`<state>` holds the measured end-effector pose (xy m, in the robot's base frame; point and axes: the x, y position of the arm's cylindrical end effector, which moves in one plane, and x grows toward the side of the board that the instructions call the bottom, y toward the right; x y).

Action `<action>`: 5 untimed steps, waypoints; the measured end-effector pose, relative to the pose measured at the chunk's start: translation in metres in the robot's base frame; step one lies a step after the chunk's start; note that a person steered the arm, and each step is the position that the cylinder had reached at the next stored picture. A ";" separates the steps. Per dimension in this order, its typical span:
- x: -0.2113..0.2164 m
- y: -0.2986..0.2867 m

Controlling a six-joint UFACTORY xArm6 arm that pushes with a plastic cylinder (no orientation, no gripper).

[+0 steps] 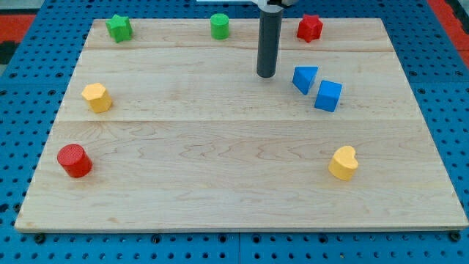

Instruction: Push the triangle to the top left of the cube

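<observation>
Hand here is just a rod, so nothing opens or closes and nothing is being held; my tip [265, 75] is sitting on the tabletop [220, 176] just left of the blue triangle [305, 78], apart from it by a small gap.

Triangle is lying touching or nearly touching the blue cube [328, 96], on the cube's far-left side. So it is already reading as roughly top left of the cube; I'm judging the task as near done or in final trim.

Next move, if any: a short nudge only. Pushing from where the tip is now would drive the triangle right, into the cube, and likely shift both. Better to be coming round to the triangle's near-right side and easing it far-left, though the gap to the cube there looks too tight to enter.

Others are sitting well clear: red star [309, 27], green cylinder [219, 26], green star [119, 28], yellow hexagon [97, 97], red cylinder [74, 160], yellow heart [343, 163].
</observation>
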<state>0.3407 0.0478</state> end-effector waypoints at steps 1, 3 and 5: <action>-0.009 -0.002; -0.025 0.061; -0.004 0.033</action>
